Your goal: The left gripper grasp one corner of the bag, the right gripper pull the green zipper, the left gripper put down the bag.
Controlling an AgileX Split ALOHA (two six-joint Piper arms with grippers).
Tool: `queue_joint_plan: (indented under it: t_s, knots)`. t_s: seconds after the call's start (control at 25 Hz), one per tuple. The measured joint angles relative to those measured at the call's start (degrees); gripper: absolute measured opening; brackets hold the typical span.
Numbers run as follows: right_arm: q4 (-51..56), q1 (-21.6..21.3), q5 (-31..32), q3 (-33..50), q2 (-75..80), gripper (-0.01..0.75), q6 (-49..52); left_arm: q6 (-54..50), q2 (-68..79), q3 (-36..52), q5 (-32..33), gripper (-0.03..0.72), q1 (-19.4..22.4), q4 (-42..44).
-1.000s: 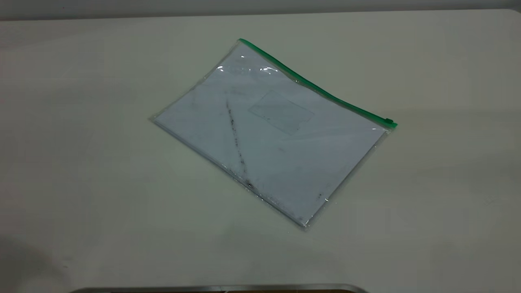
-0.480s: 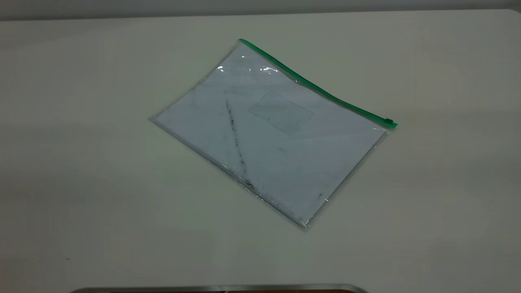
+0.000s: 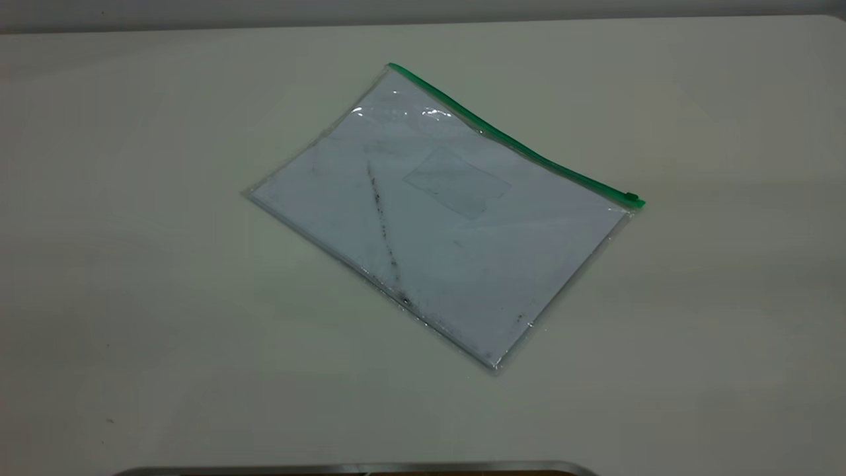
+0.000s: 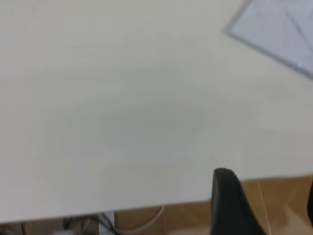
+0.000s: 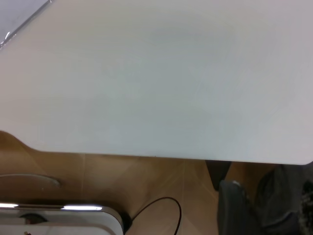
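Observation:
The bag lies flat and slantwise on the table, a clear pouch with white paper inside and a dark smudge line. The green zipper runs along its far edge, and the slider tab sits at the right end. Neither gripper appears in the exterior view. My left gripper hangs open past the table's edge, far from the bag's corner. My right gripper also sits off the table's edge, with a corner of the bag far away.
A curved metal rim lies along the bottom of the exterior view. Beyond the table's edge the right wrist view shows wooden floor, a looped black cable and a white device.
A dark shadow at the table's near left corner has faded away. The bag has not moved.

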Motion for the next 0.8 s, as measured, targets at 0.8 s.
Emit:
queue_joint_plan:
  t_s: [0.8]
  knots:
    - [0.2, -7.4, 1.2, 0.0, -28.0, 0.239, 0.0, 0.0, -2.9, 0.0, 0.7, 0.442, 0.0, 0.1]
